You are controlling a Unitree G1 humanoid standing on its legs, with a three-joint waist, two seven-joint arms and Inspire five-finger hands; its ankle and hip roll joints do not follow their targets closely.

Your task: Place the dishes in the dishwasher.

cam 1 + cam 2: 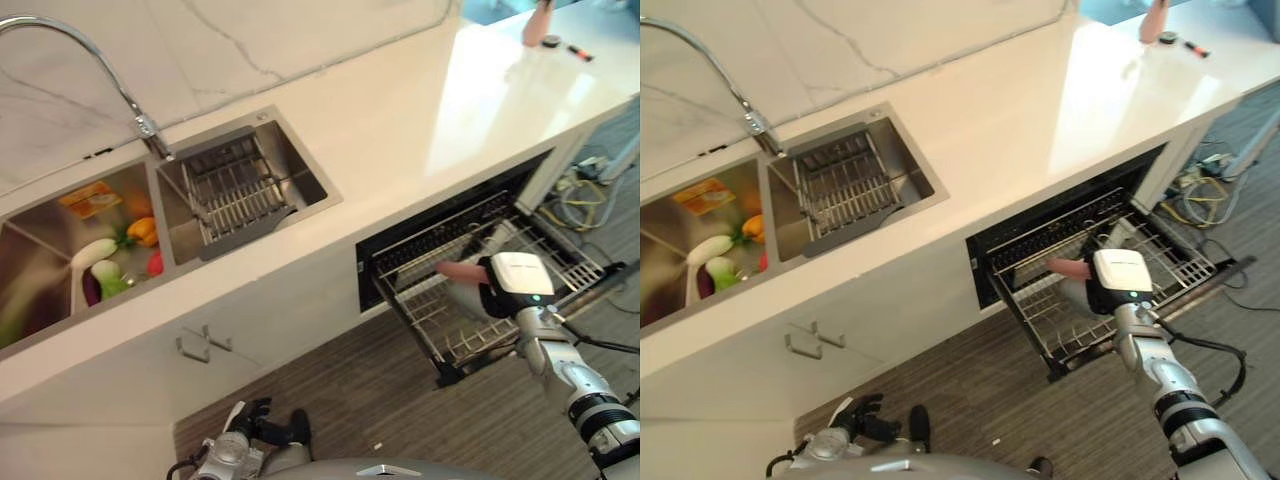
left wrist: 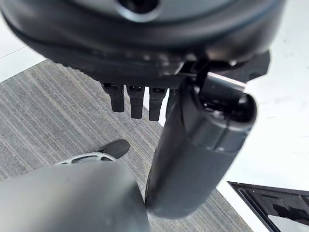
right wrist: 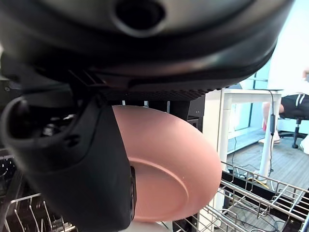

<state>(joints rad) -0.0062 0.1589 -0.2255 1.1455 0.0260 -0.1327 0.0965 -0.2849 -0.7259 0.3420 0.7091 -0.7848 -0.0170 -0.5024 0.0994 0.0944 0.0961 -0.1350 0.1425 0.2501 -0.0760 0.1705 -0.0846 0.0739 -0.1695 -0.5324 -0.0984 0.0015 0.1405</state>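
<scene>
We judge the step in hand to be loading: the right hand holds a pink plate over the pulled-out rack of the dishwasher, which sits under the counter. In the right wrist view the thumb lies across the plate's face and fingers show behind its upper rim, so we read the hand as closed on the plate in a pinch. The plate stands roughly on edge, its rim pointing toward the dishwasher's dark opening; whether its lower edge already touches the wires we cannot tell. The right arm reaches forward and down from the lower right, wrist above the rack's middle. Next move, in our judgement: let the plate go onto the rack and lift the hand clear of the wires. Risk: a tilted plate could slide flat on release. The left hand hangs low near the floor, fingers spread wide and holding nothing. The sink to the left holds more items, too indistinct for us to name.
</scene>
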